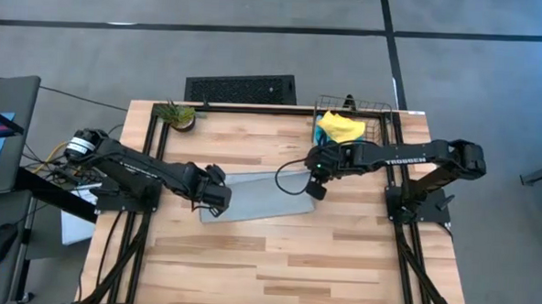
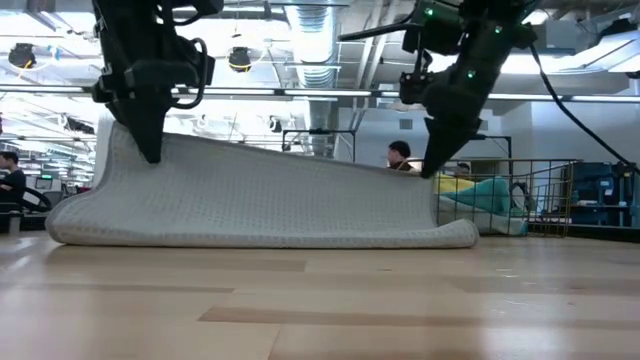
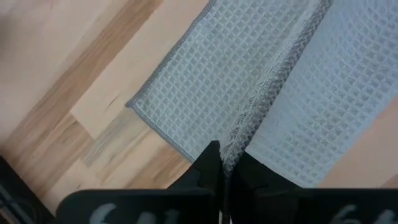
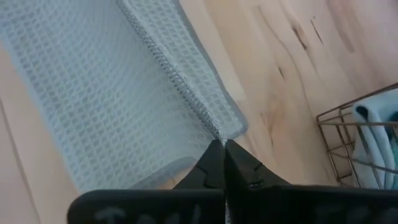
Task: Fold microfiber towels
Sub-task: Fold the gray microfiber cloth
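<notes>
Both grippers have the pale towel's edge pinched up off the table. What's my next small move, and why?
Probably open both grippers and let go of the towel where it is. The left gripper and right gripper are shut on the raised edge, while the rest still lies flat on the table.

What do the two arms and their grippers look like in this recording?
Both arms are dark, jointed and slim. The right arm carries white lettering along its forearm and a small green light near the wrist. The left arm has loose cables at its base. Each gripper ends in two flat black fingers tapering to points.
</notes>
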